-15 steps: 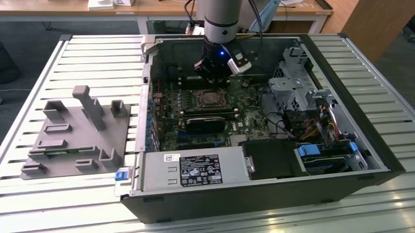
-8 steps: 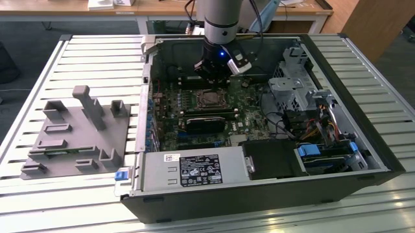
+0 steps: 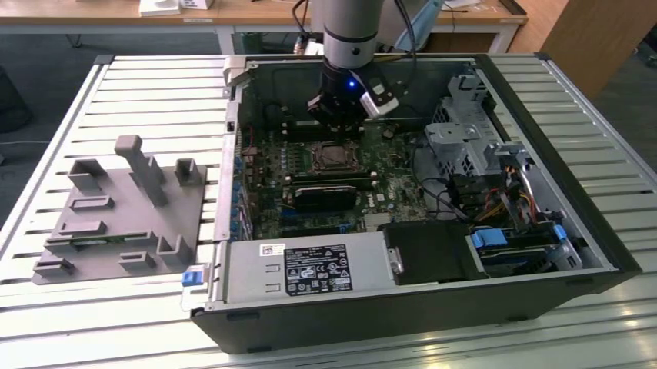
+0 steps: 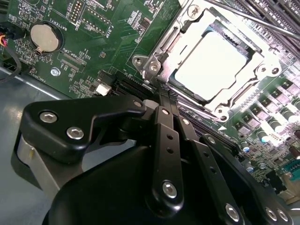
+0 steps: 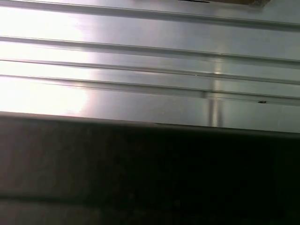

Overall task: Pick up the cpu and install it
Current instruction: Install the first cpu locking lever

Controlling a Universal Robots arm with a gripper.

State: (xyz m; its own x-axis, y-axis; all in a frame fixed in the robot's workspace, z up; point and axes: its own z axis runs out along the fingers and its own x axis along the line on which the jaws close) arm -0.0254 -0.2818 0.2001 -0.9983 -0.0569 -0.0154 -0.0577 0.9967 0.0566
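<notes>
The cpu (image 3: 331,156) is a small square chip with a silvery top, lying flat in the metal socket frame (image 4: 187,28) on the green motherboard (image 3: 385,173) inside the open computer case (image 3: 575,231). In the second wrist view the cpu (image 4: 211,63) shows bright and nothing is touching it. My gripper (image 3: 333,127) hangs from the arm just behind the socket, a little above the board. The second wrist view shows the gripper (image 4: 157,98) with its black fingers (image 4: 166,140) drawn together, shut on nothing, and their tips beside the socket's corner.
A grey plastic tray (image 3: 123,207) with upright posts stands on the slatted metal table (image 3: 154,84) at the exterior view's left. Inside the case are a black block (image 3: 318,196) near the socket, a power supply (image 3: 303,269) at the front and a drive cage (image 3: 462,138).
</notes>
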